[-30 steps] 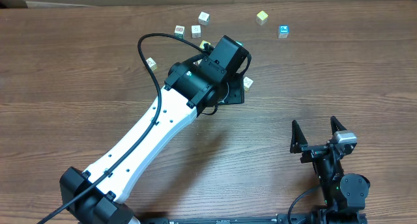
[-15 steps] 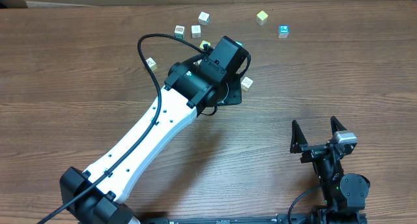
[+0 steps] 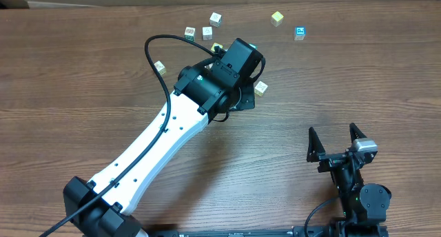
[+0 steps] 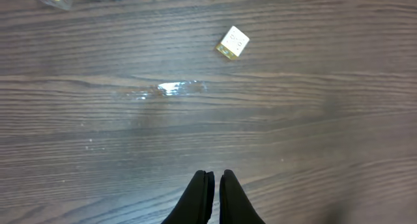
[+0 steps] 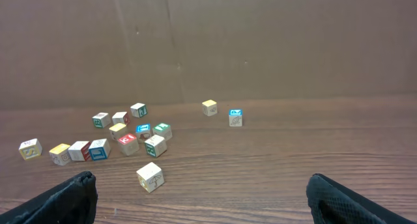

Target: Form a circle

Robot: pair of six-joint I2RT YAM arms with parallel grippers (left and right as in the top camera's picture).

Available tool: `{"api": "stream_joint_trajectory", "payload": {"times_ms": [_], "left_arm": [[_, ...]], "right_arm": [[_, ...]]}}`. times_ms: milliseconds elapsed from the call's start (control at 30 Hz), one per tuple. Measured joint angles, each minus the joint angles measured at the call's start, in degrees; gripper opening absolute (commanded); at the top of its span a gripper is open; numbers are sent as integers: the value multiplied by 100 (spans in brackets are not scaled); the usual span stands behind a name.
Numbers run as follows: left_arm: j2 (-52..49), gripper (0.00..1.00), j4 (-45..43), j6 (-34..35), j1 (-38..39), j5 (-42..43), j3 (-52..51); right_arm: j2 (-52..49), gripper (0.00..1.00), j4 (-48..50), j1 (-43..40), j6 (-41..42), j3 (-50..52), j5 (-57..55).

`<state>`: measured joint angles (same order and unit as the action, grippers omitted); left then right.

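left arm (image 3: pixel 165 134): white; it reaches from the near-left corner to mid-table, and its black wrist (image 3: pixel 238 61) hangs over the cubes there.
left gripper (image 4: pixel 213 185): clenched, fingers pressed together with nothing between them, above bare wood.
pale cube (image 4: pixel 232 42): lies tilted on the table (image 4: pixel 313 139), well ahead of the left fingertips. More cubes are cut off at the far edge of that view.
row (image 5: pixel 79 150): seen from the right wrist, yellow, red and blue cubes stand side by side at the far left. A whitish cube (image 5: pixel 30 148) sits just apart at the left end.
trio (image 5: pixel 120 118): three small cubes behind the row, close together.
circle (image 5: pixel 154 144): a tight cluster left of centre in the right wrist view, between the row and the far pair. A yellow cube (image 5: pixel 118 130) and a red-printed cube (image 5: pixel 128 144) are on its left, with blue and green ones at the back. Whether the ring closes cannot be told from this low angle. Overhead, the wrist hides that patch.
lone cube (image 5: pixel 150 176): whitish, nearer the camera, apart from the circle.
far pair: a yellow one (image 5: pixel 209 107) and a blue-topped one (image 5: pixel 235 117), near each other and not touching.
right gripper (image 5: pixel 200 179): released, fingers spread wide and empty, at the near-right corner, well apart from every cube.
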<state>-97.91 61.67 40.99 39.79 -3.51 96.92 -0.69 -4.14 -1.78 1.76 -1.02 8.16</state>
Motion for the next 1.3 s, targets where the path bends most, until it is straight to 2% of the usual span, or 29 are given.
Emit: {"api": "stream_joint_trajectory", "payload": {"times_ms": [767, 1300], "left_arm": [[0, 4, 380, 0, -9, -1226, 0], [0, 4, -345, -107, -55, -1366, 0]], "right_arm": [[0, 100, -2, 0, -2, 0, 0], [-153, 100, 0, 0, -2, 0, -2]]}}
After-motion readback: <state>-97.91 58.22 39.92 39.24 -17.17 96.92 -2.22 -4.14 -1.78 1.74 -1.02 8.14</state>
